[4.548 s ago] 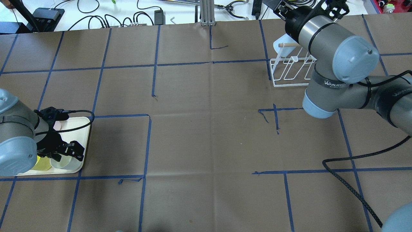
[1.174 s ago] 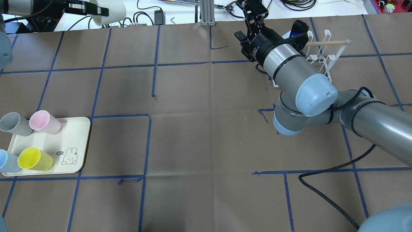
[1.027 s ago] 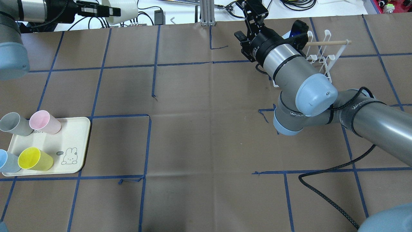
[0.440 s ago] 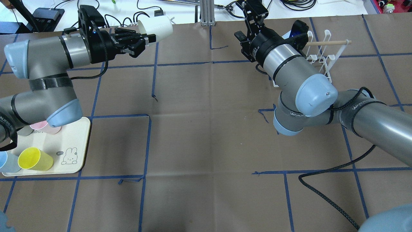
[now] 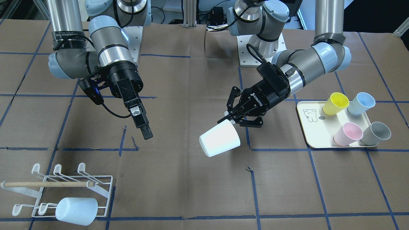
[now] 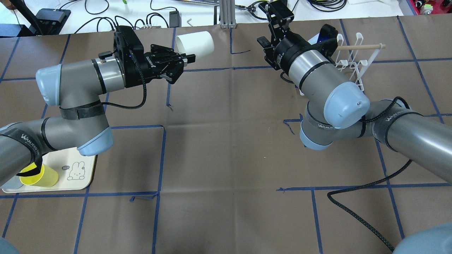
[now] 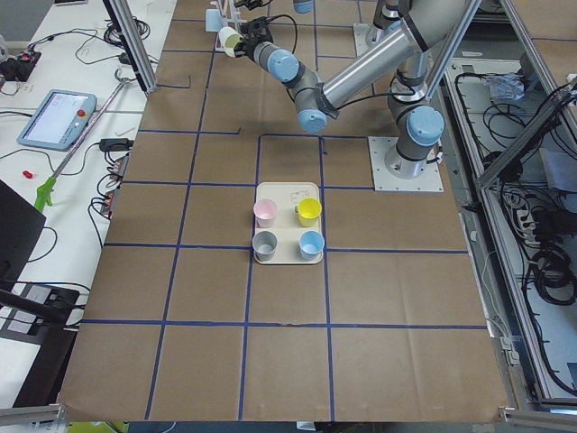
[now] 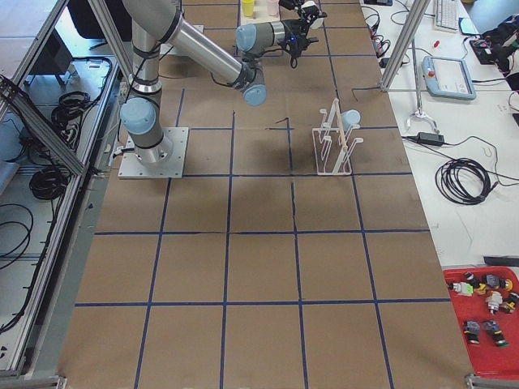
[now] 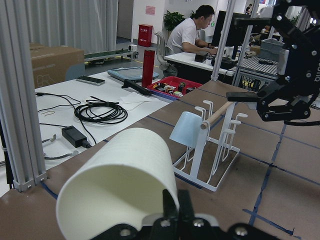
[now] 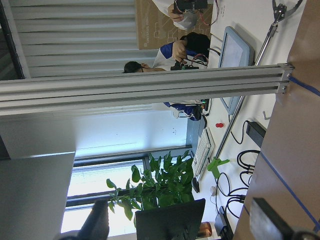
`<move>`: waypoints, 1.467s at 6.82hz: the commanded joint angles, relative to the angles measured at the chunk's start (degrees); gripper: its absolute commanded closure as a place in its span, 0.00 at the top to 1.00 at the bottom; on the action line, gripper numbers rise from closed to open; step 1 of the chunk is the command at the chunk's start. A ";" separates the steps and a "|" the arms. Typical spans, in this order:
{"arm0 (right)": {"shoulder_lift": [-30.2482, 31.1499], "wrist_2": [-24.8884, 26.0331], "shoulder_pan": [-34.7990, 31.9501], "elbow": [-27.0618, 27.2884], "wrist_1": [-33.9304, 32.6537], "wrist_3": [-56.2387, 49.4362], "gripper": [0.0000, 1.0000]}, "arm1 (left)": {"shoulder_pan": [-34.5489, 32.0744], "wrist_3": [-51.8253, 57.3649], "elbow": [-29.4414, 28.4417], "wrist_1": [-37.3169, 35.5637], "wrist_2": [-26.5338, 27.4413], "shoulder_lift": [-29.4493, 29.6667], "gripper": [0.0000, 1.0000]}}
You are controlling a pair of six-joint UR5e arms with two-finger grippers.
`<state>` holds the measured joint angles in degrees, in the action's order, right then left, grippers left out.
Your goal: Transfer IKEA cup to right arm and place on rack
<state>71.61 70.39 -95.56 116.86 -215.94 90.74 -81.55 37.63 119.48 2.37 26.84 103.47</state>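
- The left gripper [image 5: 242, 112], the linked claw, is clamped on one end of the white cup [image 5: 219, 139]. The left wrist view suggests one finger inside the mouth and one outside, pinching the wall.
- The right gripper [image 5: 145, 129] holds nothing. Its long fingers are spread wide, one above the other, and it hangs well apart from the cup, toward the table's end on the robot's right.
- The cup is in the air about midway along the tabletop, over the half toward the edge away from the robot.
- It lies on its side, long axis roughly level and running along the table's length. The free end, which I take for the base, points to the robot's right and slightly toward the far edge, with the mouth back at the claw.
- To hand over well, hold the cup steady and bring the spread fingers onto the free end, one above the body and one below, clear of the claw's tips. I cannot tell whether the opening spans the cup.
- Close on the body before the claw lets go, and gently, since a thin wall may flex or slip.
- That grasp leaves the mouth free for a prong of the rack [image 5: 48, 184], near the far corner on the robot's right, where a pale blue cup [image 5: 76, 210] already sits.
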 commanded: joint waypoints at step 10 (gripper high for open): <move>0.38 -0.52 -5.94 0.75 9.84 6.29 0.96 | -3.96 -1.16 0.32 -1.58 0.85 -0.64 0.01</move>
<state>72.13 69.91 -100.63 118.13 -206.08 96.90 -85.52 36.50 119.83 0.79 27.62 102.86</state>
